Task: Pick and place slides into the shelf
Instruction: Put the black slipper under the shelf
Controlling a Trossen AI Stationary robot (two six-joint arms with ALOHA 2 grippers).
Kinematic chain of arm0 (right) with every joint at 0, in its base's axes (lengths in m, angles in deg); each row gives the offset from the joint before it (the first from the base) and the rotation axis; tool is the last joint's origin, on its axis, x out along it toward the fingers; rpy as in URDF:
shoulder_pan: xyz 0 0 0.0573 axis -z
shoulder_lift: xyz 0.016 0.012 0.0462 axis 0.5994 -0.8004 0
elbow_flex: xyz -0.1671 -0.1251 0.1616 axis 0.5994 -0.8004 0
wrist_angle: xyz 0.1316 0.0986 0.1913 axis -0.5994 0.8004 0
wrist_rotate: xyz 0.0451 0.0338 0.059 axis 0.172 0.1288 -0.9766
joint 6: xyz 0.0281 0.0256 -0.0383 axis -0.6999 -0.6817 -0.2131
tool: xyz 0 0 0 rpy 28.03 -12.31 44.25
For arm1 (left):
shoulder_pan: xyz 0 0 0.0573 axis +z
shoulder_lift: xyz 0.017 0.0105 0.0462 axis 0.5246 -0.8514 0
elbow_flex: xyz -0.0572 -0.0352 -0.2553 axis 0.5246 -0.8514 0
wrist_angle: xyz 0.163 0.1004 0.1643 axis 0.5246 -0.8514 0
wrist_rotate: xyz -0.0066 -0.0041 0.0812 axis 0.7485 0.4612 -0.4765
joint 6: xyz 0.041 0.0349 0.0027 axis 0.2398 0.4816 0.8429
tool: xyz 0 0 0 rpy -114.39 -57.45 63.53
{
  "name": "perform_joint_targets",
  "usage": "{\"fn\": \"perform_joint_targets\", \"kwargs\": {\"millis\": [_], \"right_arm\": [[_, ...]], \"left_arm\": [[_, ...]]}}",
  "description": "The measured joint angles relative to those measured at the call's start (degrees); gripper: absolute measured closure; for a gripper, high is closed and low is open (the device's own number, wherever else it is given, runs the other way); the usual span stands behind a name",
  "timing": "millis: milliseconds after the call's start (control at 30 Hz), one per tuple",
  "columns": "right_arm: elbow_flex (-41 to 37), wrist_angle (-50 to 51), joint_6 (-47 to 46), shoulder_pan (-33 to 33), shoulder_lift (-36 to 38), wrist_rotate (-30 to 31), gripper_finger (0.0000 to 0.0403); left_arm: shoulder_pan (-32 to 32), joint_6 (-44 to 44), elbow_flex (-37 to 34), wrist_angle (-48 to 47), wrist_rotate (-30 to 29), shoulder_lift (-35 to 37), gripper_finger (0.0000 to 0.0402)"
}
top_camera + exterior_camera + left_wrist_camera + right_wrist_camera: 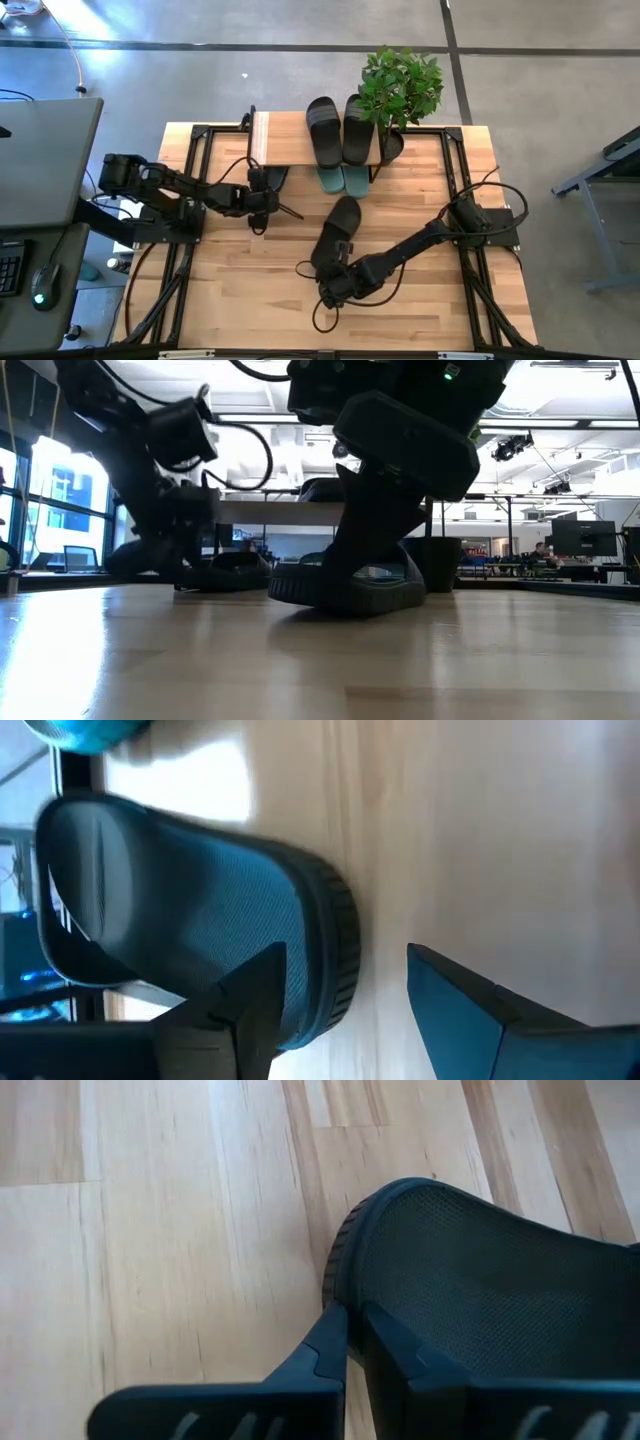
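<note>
The shelf (290,140) stands at the table's far edge, a black pair of slides (340,130) on its plank and the green pair (343,181) on the table beneath. A third black slide (277,180) lies under the shelf's left part. My left gripper (262,203) is open at its near end (200,890), one finger over the footbed and one beside the sole. A fourth black slide (343,222) lies mid-table, and my right gripper (335,265) is shut on its near end. My left gripper (345,955) straddles the sole's rim (340,920) at the near end of the slide under the shelf; whether a finger touches it I cannot tell. My right gripper (350,1315) pinches the sole's rim (345,1240) at the slide's near end, one finger (320,1345) outside and one on the footbed. It comes slanting down from the right. The slide (345,588) rests sole-down on the table.
A potted plant (400,85) stands at the shelf's right end, its leaves reaching over the black pair. Black frame rails (190,170) run along both table sides. Bare wood (250,290) lies open toward the near edge. Cables (310,320) loop near the right gripper.
</note>
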Motion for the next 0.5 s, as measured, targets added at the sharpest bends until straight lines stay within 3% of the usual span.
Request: {"fn": "perform_joint_targets", "kwargs": {"millis": [333,500], "right_arm": [[0.0,0.1,0.2,0.0,0.0,-0.3,0.0403],[0.0,0.2,0.0,0.0,0.0,-0.3,0.0403]], "left_arm": [[3.0,-1.7,0.1,3.4,-1.4,-4.0,0.0211],[3.0,-1.7,0.1,4.1,-1.7,-4.1,0.0256]]}}
